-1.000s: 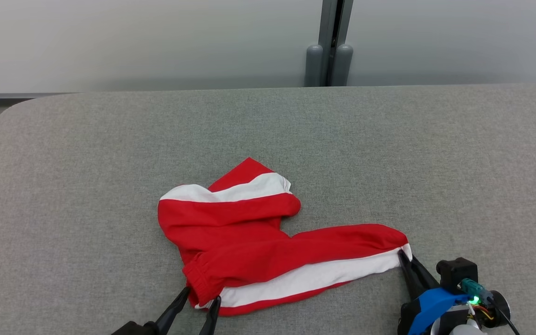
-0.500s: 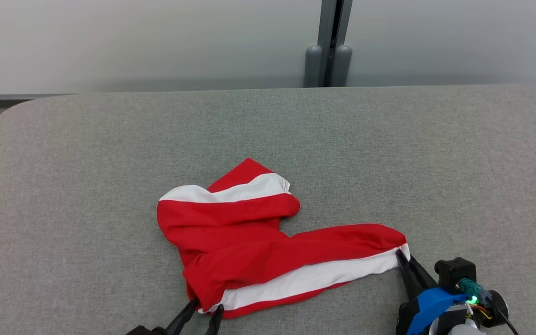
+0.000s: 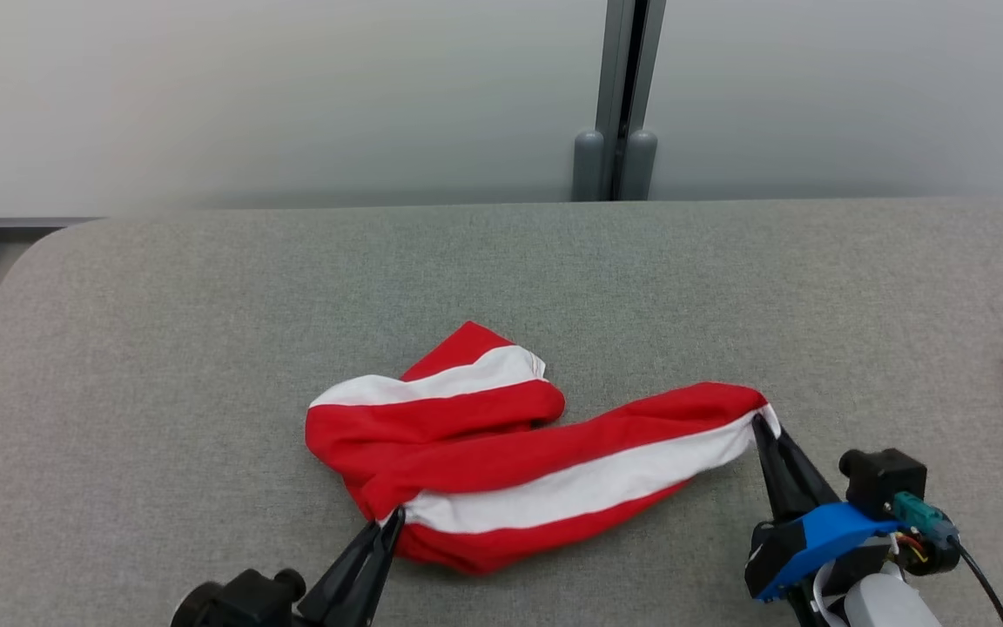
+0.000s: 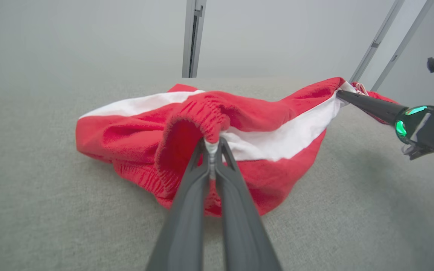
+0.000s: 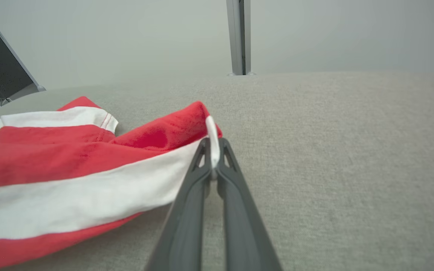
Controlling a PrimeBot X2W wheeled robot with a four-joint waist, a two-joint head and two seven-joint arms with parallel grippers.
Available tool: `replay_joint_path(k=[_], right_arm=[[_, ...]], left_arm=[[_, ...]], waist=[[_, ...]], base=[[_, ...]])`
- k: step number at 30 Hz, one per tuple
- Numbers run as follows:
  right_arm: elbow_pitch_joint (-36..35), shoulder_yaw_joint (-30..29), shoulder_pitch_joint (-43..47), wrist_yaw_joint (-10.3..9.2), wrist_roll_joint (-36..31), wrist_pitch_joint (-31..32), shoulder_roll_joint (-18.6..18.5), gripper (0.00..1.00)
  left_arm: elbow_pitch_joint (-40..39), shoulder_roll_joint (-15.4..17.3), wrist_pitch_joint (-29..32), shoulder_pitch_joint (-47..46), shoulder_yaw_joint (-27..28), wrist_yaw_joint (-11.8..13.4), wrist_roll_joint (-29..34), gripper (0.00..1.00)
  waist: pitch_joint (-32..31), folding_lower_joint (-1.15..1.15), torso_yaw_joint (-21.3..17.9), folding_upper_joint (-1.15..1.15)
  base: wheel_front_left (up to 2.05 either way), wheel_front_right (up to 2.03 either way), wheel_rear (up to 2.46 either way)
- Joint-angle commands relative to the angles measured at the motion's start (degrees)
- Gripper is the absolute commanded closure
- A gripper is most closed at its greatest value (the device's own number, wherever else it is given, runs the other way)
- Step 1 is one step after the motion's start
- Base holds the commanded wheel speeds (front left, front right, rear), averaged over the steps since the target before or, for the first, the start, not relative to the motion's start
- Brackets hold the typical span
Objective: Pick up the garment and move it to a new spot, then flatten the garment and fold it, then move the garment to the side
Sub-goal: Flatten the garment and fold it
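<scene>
Over the last second the left gripper (image 3: 390, 521) has closed its spread jaws onto the elastic waistband of the soft red knit garment with white side stripes (image 3: 510, 470), now partly raised at the middle of the grey fabric table (image 3: 205, 305). The right gripper (image 3: 761, 425) pinches its hem corner. Light and limp, it likely wants both corners held taut.

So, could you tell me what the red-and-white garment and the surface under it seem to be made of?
The garment looks like a soft, matte knit, perhaps cotton jersey: it drapes in folds and its gathered edge is ribbed. The table covering looks like grey woven fabric or felt, matte, with a fine speckled texture.
</scene>
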Motion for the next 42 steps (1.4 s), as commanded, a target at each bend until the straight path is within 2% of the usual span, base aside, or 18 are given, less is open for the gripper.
replay_joint_path(k=[1,5,6,12,16,23,30,32,36,39,42], right_arm=[[-2.26,0.05,0.08,-0.02,1.00,-0.05,-0.25,1.00],[-7.14,0.24,-0.93,-0.02,2.44,-0.05,-0.28,1.00],[-10.48,0.01,-1.95,-0.02,3.29,-0.04,-0.27,1.00],[-19.42,-0.65,-6.81,-0.01,6.45,-0.05,-0.25,1.00],[-24.36,-0.69,-10.61,-0.01,8.93,-0.03,-0.25,1.00],[-29.35,-1.85,-15.19,-0.01,7.21,4.24,-0.26,1.00],[-26.37,-1.43,-25.54,-0.01,4.52,5.25,-0.24,1.00],[-24.72,-1.98,-30.89,0.00,1.92,3.76,-0.22,1.00],[-19.67,-4.28,-38.44,0.00,1.69,1.66,-0.16,1.00],[-16.59,-4.72,-39.55,-0.01,2.02,0.64,-0.22,1.00],[-13.40,-4.94,-34.24,-0.02,3.36,0.12,-0.29,1.00]], left_arm=[[-2.37,0.53,-0.15,-2.37,0.58,-0.06,0.68,1.00],[-6.61,1.34,-0.14,-5.14,1.56,-0.06,1.22,1.00],[-9.19,2.38,-0.14,-8.04,2.03,-0.06,1.54,1.00],[-15.66,7.18,-0.14,-18.68,3.59,-0.06,1.11,1.00],[-18.63,10.52,-0.14,-24.72,4.52,-0.06,-1.66,1.00],[-17.52,14.80,-0.14,-31.17,1.96,-0.04,-8.16,1.00],[-11.87,16.89,-0.14,-41.79,-1.98,0.00,-12.03,1.00],[-10.39,15.89,-0.14,-46.16,-0.98,0.01,-11.69,1.00],[-8.46,13.38,-0.14,-52.30,1.85,0.00,-10.80,1.00],[-6.89,11.48,-0.14,-51.68,3.92,0.00,-11.66,1.00],[-4.65,10.90,-0.13,-45.94,2.29,0.00,-12.13,1.00]], waist=[[-1.04,0.00,-0.20,0.00],[-2.65,0.00,-0.38,0.00],[-3.25,0.00,-0.63,0.00],[-4.72,0.00,-2.07,0.00],[-4.85,0.00,-3.25,0.00],[-1.86,0.00,-4.92,0.00],[7.89,0.00,-6.24,0.00],[10.39,0.00,-6.31,0.00],[13.39,0.00,-6.33,0.00],[13.68,0.00,-6.34,0.00],[13.13,0.00,-6.55,0.00]], base=[[0.00,0.00,0.00],[0.00,0.00,0.00],[0.00,0.00,0.00],[0.00,0.00,0.00],[0.00,0.00,0.00],[0.00,0.00,0.00],[0.00,0.00,0.00],[0.00,0.00,0.00],[0.00,0.00,0.00],[0.00,0.00,0.00],[0.00,0.00,0.00]])
